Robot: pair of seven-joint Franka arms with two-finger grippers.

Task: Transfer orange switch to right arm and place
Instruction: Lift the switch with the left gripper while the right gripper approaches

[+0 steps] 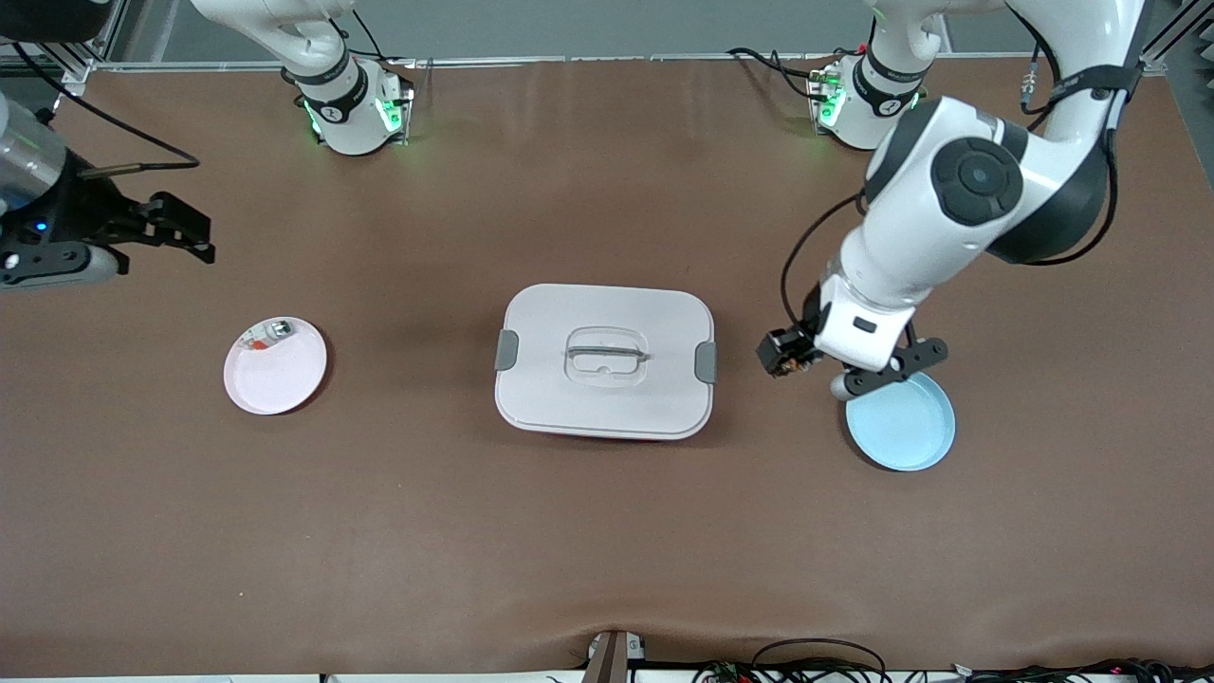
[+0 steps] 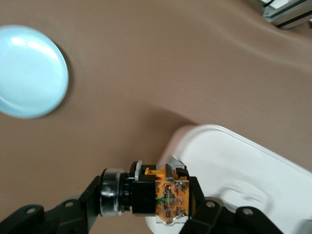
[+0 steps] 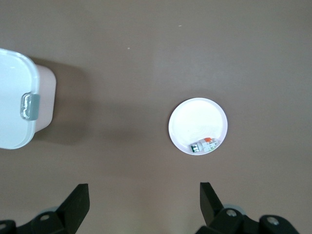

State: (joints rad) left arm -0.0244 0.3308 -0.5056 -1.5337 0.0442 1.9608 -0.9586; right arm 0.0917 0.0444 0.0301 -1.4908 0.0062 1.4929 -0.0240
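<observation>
My left gripper (image 1: 882,375) (image 2: 144,199) is shut on the orange switch (image 2: 168,197), gripping it end to end. The switch has a black body, an orange part and a silver ring. In the front view it is hard to make out in the hand. The gripper hangs over the table between the white box and the blue plate (image 1: 901,422) (image 2: 29,70), at the plate's rim. The right arm's gripper (image 1: 194,232) (image 3: 144,195) stands open and empty above the table at the right arm's end, waiting near the pink plate (image 1: 280,379) (image 3: 195,119).
A white lidded box (image 1: 605,360) (image 2: 243,170) with grey clips sits mid-table. The pink plate holds a small silver-and-red piece (image 1: 270,332) (image 3: 204,145). Cables hang along the table's near edge.
</observation>
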